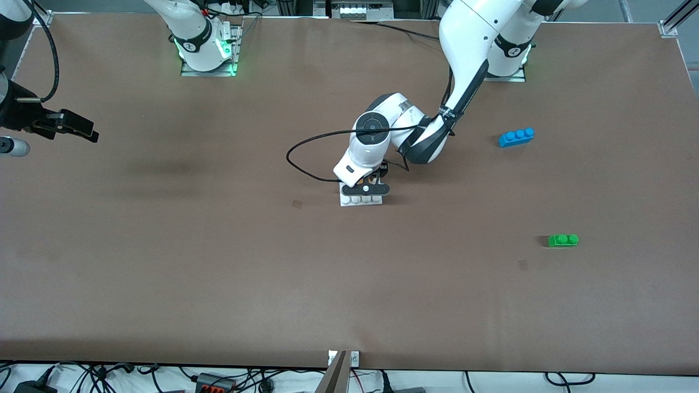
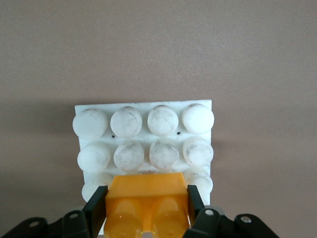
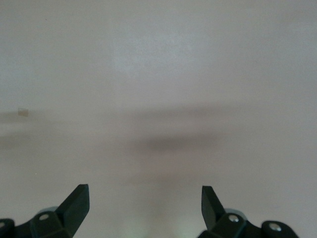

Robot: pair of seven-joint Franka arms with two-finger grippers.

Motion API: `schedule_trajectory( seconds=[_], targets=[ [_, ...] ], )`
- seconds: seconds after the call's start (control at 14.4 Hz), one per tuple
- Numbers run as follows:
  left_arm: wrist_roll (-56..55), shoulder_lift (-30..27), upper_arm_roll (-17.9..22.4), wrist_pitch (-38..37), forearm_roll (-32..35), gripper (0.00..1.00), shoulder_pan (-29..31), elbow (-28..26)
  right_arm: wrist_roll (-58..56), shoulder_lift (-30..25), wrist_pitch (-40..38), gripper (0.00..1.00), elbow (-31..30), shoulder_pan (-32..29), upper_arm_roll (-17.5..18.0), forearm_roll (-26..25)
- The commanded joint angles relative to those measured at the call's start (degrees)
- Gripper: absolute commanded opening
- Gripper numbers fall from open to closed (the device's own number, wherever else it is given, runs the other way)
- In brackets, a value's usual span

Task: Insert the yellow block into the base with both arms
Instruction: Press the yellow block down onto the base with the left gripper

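Left jaws (image 2: 147, 210) clamped on yellow block (image 2: 147, 203) over base (image 2: 143, 136); right jaws (image 3: 145, 204) apart, waiting; blue brick (image 1: 516, 137), green brick (image 1: 563, 240) well apart.

A wide brown matte surface (image 1: 218, 262) fills nearly the whole front view, evenly lit, with faint darker smudges toward the right arm's end. Two small square marks sit on it, one (image 1: 297, 204) near the middle and another (image 1: 523, 265) nearer the front camera. Metal corner brackets (image 1: 668, 27) hold its edge. Tangled black cables (image 1: 109, 376) lie along a pale strip below the near edge.
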Motion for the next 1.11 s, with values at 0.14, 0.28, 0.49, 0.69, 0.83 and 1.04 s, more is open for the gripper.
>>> schedule_trajectory(
  seconds=[0.14, 0.28, 0.49, 0.69, 0.83, 1.04],
  targets=[
    [-1.2, -0.6, -0.8, 1.6, 1.5, 0.54, 0.5, -1.6, 1.0, 0.4, -1.1, 1.00, 1.2, 0.3, 0.0, -0.1],
    [-1.1, -0.3, -0.8, 1.6, 1.5, 0.54, 0.4, -1.6, 1.0, 0.4, -1.1, 1.00, 1.2, 0.3, 0.0, -0.1],
    [-1.2, -0.1, -0.8, 1.6, 1.5, 0.57, 0.4, -1.6, 1.0, 0.4, -1.1, 1.00, 1.2, 0.3, 0.0, -0.1],
    [-1.1, -0.6, -0.8, 1.1, 1.5, 1.00, 0.5, -1.3, 1.0, 0.4, -1.1, 1.00, 1.2, 0.3, 0.0, -0.1],
    [-1.2, -1.4, -0.9, 0.5, 1.5, 1.00, 0.9, -0.6, 1.0, 0.4, -1.1, 1.00, 1.2, 0.3, 0.0, -0.1],
    [-0.4, -4.6, -1.3, -3.5, 1.5, 1.00, 3.9, -0.4, 1.0, 0.4, -1.1, 1.00, 1.2, 0.3, 0.0, 0.0]
  ],
)
